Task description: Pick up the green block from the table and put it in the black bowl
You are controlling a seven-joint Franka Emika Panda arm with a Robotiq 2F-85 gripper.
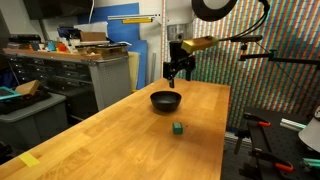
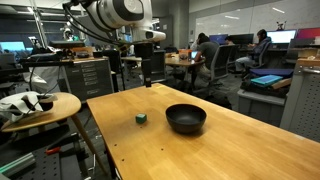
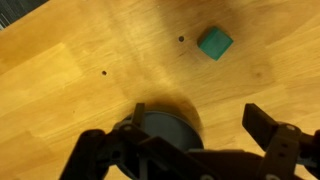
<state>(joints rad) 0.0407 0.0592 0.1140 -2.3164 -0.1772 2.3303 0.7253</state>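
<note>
1. The gripper [image 1: 178,74] hung above the black bowl [image 1: 166,100], its fingers spread wide and holding nothing
2. The green block [image 1: 178,128] lay on the table [image 1: 120,140], near the bowl but not touching it
3. The step in hand looked like the approach, with the pick not yet begun
4. The next move called for shifting the gripper over the block, lowering it with a finger on each side, then closing

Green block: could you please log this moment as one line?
end effector: open, hovering | green block: on table, outside black bowl | grasp: pending
</note>
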